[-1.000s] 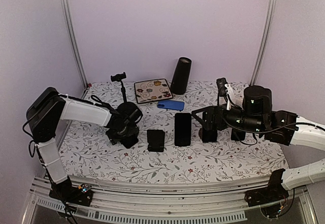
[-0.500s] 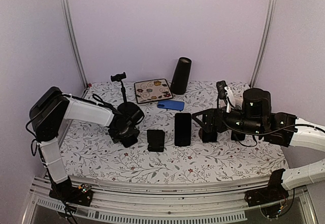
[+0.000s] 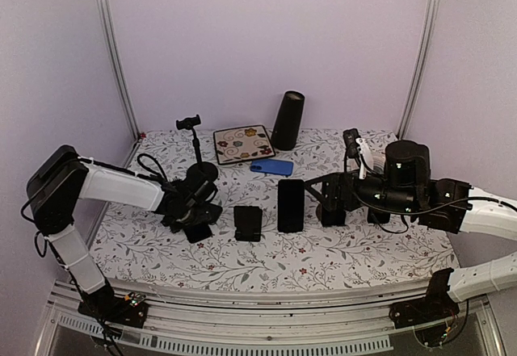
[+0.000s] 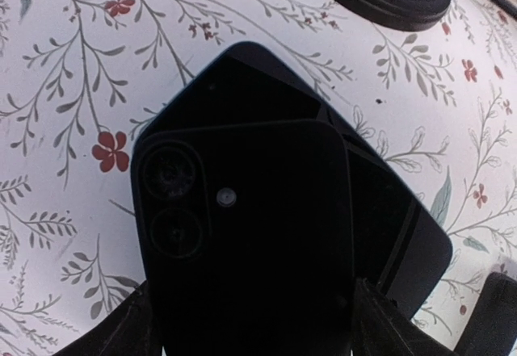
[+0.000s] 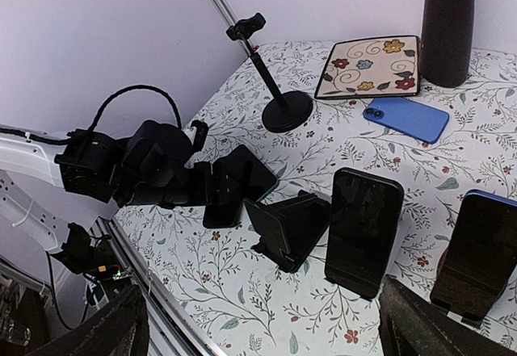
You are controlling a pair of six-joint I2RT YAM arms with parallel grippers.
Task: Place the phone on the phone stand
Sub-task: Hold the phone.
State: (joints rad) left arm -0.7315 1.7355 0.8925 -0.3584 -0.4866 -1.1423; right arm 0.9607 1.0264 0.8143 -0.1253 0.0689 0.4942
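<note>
Left jaws clasp phone [image 4: 250, 243], long axis outward, camera end farthest.

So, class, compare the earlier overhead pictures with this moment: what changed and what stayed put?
The left arm shifted slightly outward, keeping the left gripper low around the black rectangular phone; its fingers narrowed toward the phone's edges, though a firm grip cannot be confirmed. The right gripper stayed open, barely shifting. The black wedge-shaped phone stand, upright dark phone and flat blue phone did not move.
</note>
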